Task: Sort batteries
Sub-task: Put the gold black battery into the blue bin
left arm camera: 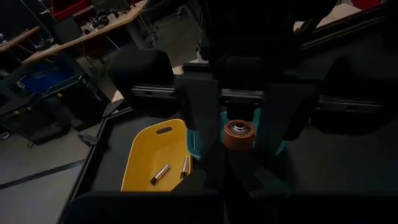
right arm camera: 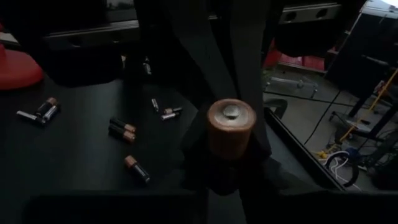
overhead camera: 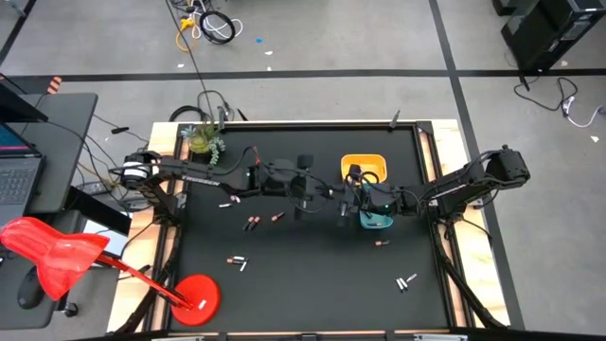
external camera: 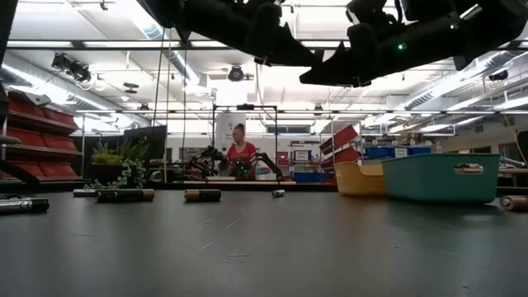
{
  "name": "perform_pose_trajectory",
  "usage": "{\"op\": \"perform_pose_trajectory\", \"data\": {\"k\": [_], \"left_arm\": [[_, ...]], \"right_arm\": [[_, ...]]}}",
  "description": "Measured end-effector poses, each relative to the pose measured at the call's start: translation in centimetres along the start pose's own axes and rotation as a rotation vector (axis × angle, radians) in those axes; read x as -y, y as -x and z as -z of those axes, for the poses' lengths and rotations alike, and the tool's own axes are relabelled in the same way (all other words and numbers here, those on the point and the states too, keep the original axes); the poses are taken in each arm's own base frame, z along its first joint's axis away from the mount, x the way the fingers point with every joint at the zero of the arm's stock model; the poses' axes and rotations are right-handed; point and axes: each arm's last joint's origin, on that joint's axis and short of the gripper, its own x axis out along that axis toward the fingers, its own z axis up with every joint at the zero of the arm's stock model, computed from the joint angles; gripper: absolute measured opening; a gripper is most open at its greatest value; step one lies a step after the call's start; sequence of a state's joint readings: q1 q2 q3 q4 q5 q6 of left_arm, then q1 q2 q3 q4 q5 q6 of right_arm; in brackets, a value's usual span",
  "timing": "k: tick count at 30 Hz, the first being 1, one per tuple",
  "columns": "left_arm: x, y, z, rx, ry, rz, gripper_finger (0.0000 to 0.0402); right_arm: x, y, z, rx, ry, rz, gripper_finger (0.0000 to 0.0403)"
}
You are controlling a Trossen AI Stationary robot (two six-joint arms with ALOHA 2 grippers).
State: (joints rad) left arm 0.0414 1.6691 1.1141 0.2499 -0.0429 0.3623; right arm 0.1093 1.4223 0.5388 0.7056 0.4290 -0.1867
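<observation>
**A:** Where's the battery (right arm camera: 231,127) now?

**B:** A fat copper-topped cell, copper end up, right at the tip of the right gripper (overhead camera: 364,203). The left gripper (overhead camera: 344,200) meets it nose to nose from the other side. Both hang off the table, with the teal tray (overhead camera: 380,224) directly under them and the yellow tray (left arm camera: 146,162) just beyond.

**A:** And the claws?

**B:** The left one is not fully shut. I can make out the copper end between its fingers. Whether the right one has actually clamped the cell, I can't tell.

**A:** So how should this step be done well?

**B:** I read it as a pass or a drop over a tray. I'd make sure one claw has the cell square across its body before the other lets go. A round cell will roll out of a skewed pinch. Then I'd bring it low over the correct tray before letting go, so it doesn't bounce out.

**A:** Which tray?

**B:** That's hard to judge. The yellow one holds two slim batteries (left arm camera: 160,173), so this thick one likely belongs in the teal tray.

**A:** What's hidden?

**B:** The cell's lower half is buried in dark fingers. The inside of the teal tray is blocked by the grippers. From above, the two claws merge into one dark mass. The loose batteries (overhead camera: 251,224) lie well away on the table, too small to type.
</observation>
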Motion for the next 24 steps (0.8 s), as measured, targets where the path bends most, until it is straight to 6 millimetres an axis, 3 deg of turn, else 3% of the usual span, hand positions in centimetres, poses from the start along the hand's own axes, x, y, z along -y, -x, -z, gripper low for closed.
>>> {"op": "perform_pose_trajectory", "data": {"k": [7, 14, 18, 24], "left_arm": [[0.0, 0.1, 0.6, -0.091, 0.114, -0.071, 0.0018], [-0.1, 1.6, 1.4, -0.289, 0.099, -0.153, 0.0132], [0.3, 2.5, 2.6, -0.448, 0.085, -0.123, 0.017], [0.7, 3.3, 4.0, -0.622, 0.071, -0.105, 0.0169]], "right_arm": [[0.0, 0.0, 0.4, -0.041, 0.008, 0.025, 0.005], [-0.3, 0.5, 1.6, -0.186, -0.009, 0.062, 0.005], [-0.6, 2.4, 2.9, -0.387, -0.068, 0.083, 0.005], [0.5, 5.9, 2.9, -0.654, -0.229, 0.192, 0.005]]}}
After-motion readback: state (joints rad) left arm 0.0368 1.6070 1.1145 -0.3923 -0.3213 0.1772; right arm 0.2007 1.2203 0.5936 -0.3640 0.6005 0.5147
